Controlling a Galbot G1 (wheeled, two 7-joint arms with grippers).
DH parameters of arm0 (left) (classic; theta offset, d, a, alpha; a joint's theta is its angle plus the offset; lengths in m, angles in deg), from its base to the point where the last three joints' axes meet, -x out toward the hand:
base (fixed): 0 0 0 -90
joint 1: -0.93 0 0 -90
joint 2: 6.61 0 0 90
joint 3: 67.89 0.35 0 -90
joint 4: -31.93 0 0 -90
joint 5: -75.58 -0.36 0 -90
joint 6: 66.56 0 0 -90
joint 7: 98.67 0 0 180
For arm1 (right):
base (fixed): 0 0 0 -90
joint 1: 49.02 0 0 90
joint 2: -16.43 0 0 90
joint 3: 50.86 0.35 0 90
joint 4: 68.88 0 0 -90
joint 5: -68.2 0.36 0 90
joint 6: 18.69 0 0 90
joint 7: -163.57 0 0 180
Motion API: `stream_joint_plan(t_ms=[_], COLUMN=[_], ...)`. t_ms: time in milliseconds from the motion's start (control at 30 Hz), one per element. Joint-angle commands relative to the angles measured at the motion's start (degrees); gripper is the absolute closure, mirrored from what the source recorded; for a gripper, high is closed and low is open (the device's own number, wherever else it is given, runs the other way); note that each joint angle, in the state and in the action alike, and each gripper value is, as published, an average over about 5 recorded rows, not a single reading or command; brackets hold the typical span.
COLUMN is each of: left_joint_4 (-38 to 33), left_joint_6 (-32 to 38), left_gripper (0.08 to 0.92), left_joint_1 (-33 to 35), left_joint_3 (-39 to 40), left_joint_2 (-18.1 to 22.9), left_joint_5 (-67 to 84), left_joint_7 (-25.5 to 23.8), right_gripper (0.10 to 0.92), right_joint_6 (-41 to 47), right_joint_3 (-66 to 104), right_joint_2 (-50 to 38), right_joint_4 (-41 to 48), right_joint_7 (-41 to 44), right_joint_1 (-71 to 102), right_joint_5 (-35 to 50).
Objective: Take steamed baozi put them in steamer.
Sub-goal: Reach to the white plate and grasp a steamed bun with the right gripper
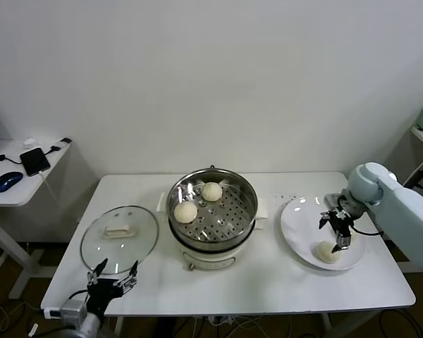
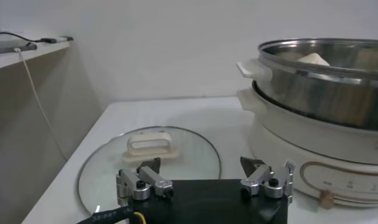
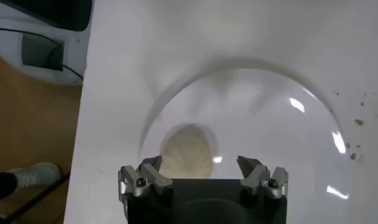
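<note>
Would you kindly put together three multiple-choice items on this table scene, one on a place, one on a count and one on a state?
1. Where does the glass lid lie?
A. On the steamer
B. On the table, on the robot's left of the steamer
C. On the white plate

2. How many steamed baozi sit in the steamer?
A. None
B. Two
C. Four

3. How does the right gripper stand?
A. Open above the baozi on the plate
B. Shut on a baozi over the steamer
C. Shut on the lid's handle

Answers:
1 B, the lid rests flat on the table beside the pot, near the idle open left gripper.
2 B, two buns show on the perforated tray.
3 A, the right wrist view shows its jaws apart over a bun on the white plate.
</note>
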Motion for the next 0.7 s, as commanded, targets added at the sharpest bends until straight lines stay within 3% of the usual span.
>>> stream_joint_plan(t_ms=[33, 700], left_joint_4=[-0.5, 0.1], left_joint_6=[0.0, 0.2], left_gripper=[0.177, 0.177], left_joint_1=[0.5, 0.7], left_joint_3=[-0.4, -0.5], left_joint_2=[0.4, 0.2], left_joint_5=[-0.4, -0.7], left_joint_7=[-1.1, -0.8], right_gripper=[0.203, 0.203], right_joint_6=[-2.2, -2.3], right_joint_3=[5.1, 5.7], right_joint_2=[2.9, 4.8], right_joint_4=[4.6, 7.4], right_joint_7=[-0.6, -1.8], right_joint_1=[5.1, 5.3], right_joint_5=[-4.6, -5.9])
